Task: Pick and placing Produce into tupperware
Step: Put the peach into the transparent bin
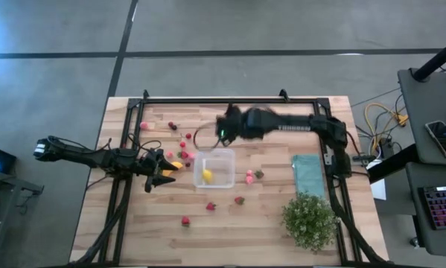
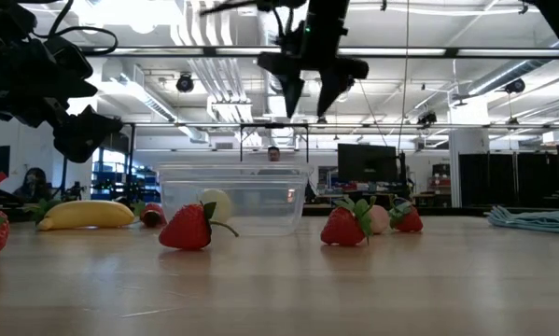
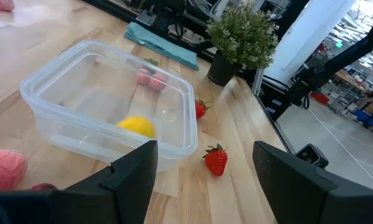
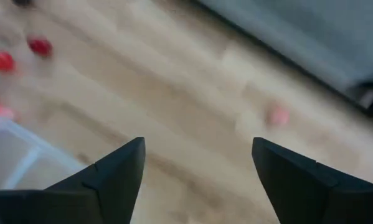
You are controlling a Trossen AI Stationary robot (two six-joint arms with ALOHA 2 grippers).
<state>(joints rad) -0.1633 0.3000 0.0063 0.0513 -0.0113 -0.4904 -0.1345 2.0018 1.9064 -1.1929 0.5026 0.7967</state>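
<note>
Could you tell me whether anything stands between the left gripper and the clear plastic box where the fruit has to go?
Nothing visible does. The left gripper, open and empty, sits just beside the clear, rounded-corner plastic tupperware box, which is lidless and holds only a yellow lemon. A yellow banana-shaped piece lies near the fingers, off that path.

Both arms matte black, jointed tubes; left arm point(image 1: 81, 155) trails thin black cable; right arm point(image 1: 297, 125) shows small green light.

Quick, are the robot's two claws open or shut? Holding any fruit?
Left gripper: open, holding nothing.
Right gripper: open, holding nothing.
</note>
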